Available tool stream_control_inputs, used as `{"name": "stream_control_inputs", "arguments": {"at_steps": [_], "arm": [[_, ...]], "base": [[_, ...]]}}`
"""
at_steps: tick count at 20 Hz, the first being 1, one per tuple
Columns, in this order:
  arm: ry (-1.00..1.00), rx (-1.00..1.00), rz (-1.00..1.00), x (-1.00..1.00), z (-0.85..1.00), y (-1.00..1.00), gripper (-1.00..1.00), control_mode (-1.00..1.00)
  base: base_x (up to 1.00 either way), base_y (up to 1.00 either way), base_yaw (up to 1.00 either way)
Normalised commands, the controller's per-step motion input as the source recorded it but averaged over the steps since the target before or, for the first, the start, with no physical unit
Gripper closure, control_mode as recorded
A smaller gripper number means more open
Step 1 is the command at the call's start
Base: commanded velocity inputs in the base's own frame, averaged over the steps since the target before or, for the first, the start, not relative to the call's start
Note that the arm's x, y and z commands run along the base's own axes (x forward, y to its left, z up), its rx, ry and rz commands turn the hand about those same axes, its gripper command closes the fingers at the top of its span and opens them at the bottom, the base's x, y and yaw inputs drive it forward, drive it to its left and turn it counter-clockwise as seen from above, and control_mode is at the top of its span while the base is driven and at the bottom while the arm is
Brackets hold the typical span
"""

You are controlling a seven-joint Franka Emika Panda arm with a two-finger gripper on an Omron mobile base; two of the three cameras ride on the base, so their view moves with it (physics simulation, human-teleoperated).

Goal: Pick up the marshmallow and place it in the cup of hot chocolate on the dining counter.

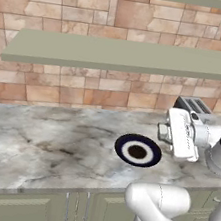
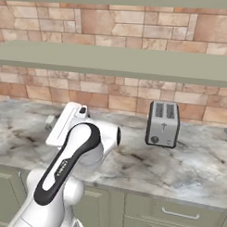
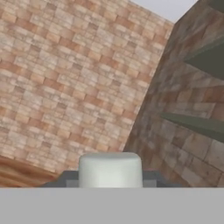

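Clamped between the gripper's (image 3: 110, 183) fingers, the marshmallow (image 3: 110, 169) looks soft, light and squashy, best pinched gently across its flat sides.

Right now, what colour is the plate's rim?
Dark blue, around a white plate with a brown centre; clearest in the left base view.

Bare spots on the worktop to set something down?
Free: the marble worktop left of the blue-rimmed plate, out to the brick wall; also right of the toaster. Crowded: between plate and toaster, where the arm and gripper hang.
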Motion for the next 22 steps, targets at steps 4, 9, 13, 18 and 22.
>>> {"name": "stream_control_inputs", "arguments": {"at_steps": [4, 9, 13, 18, 22], "arm": [[0.0, 0.0, 0.0, 0.0, 0.0, 0.0, 1.0, 1.0], [0.0, 0.0, 0.0, 0.0, 0.0, 0.0, 1.0, 1.0], [0.0, 0.0, 0.0, 0.0, 0.0, 0.0, 1.0, 1.0], [0.0, 0.0, 0.0, 0.0, 0.0, 0.0, 1.0, 1.0], [0.0, 0.0, 0.0, 0.0, 0.0, 0.0, 1.0, 1.0]], "base": [[-0.42, -0.24, -0.01], [-0.63, -0.83, -0.3], [-0.23, -0.88, -0.54], [0.0, -0.83, -0.73], [0.0, -0.55, -0.87]]}}
